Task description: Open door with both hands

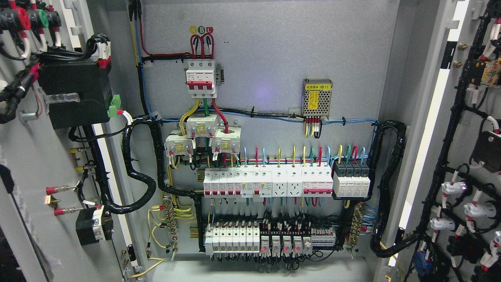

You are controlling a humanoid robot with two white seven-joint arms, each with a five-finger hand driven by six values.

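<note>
Both doors of the grey electrical cabinet stand swung wide open. The left door (35,176) shows its inner face with a black box, wiring and red-tipped terminals. The right door (458,129) shows its inner face with black cable looms and white lamp backs. Between them the back panel (274,58) carries a red-and-white main breaker (201,78), rows of white breakers (270,184) and lower terminal blocks (270,237). Neither of my hands nor any arm appears in the head view.
A perforated metal power supply (317,98) sits at the panel's upper right. Thick black corrugated conduits loop from the left door (135,172) and the right door (385,188) into the cabinet. The cabinet floor (258,272) is grey.
</note>
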